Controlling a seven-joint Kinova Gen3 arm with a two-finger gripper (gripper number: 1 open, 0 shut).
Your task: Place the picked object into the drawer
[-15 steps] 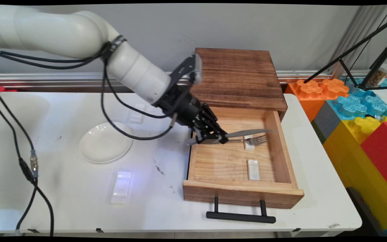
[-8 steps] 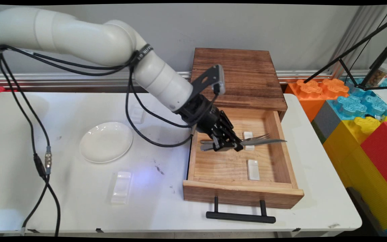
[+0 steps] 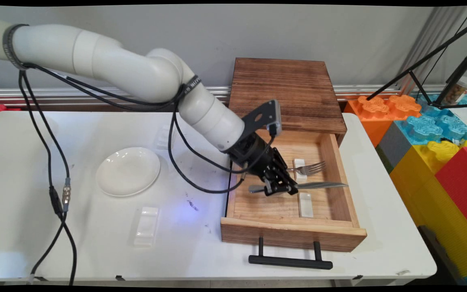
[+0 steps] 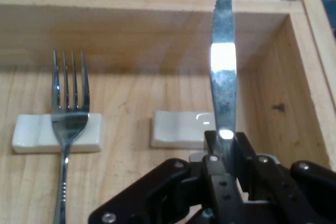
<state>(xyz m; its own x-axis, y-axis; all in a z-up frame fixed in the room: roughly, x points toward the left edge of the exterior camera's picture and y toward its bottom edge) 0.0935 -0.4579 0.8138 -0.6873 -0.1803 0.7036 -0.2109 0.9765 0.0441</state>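
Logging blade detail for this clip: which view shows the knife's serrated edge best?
The hand view: the knife rises from the gripper with its teeth visible near the tip. The main view shows the whole knife over the drawer, but no serrations.

You see a serrated steel knife [image 3: 318, 185] clamped by its handle in the gripper [image 3: 282, 189], held level above the open wooden drawer [image 3: 341, 178], blade over 1 white rest [image 3: 305, 204]. A fork [image 3: 308, 168] lies on the other rest [image 3: 299, 168].
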